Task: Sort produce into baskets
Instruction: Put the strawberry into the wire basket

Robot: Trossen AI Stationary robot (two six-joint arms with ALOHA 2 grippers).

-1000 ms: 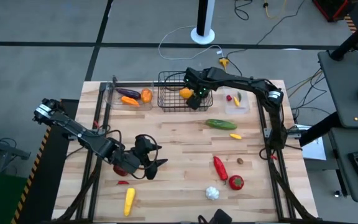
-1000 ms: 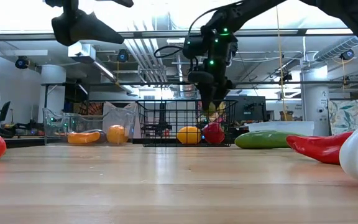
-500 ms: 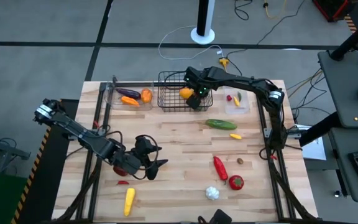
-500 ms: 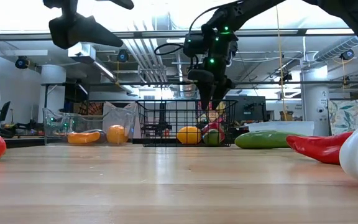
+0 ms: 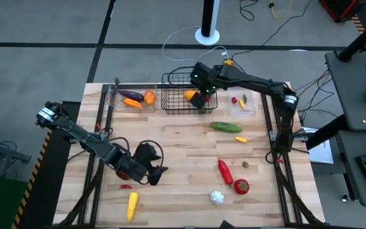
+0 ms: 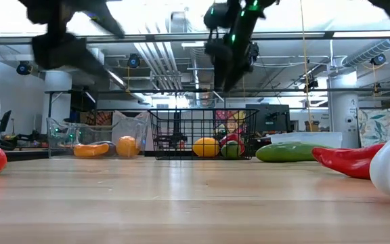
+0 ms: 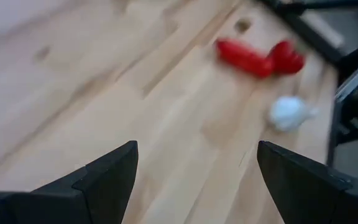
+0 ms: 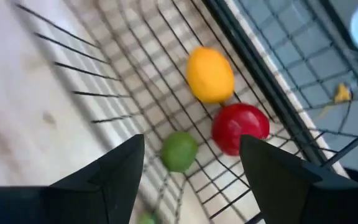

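Note:
The black wire basket (image 5: 184,97) stands at the table's far edge. In it lie a yellow-orange fruit (image 8: 210,74), a red fruit (image 8: 240,127) and a green one (image 8: 179,151). My right gripper (image 5: 199,100) hangs open above the basket's right part with nothing between its fingers; it is high over the basket in the low view (image 6: 225,61). My left gripper (image 5: 155,172) hovers open over bare wood at the near left, holding nothing. Ahead of it on the table lie a red pepper (image 7: 247,57), a tomato (image 7: 288,57) and white garlic (image 7: 289,112).
A clear bin (image 5: 132,98) left of the basket holds an eggplant, a carrot and an orange. A small clear bin (image 5: 241,103) sits to the basket's right. A cucumber (image 5: 226,127), a small yellow pepper (image 5: 240,138), yellow corn (image 5: 132,205) and a small red piece (image 5: 125,186) lie loose.
My right gripper has risen out of the black basket and now hangs well above its rim; the fruits stay in the basket. My left gripper has rolled and tipped where it hovers.

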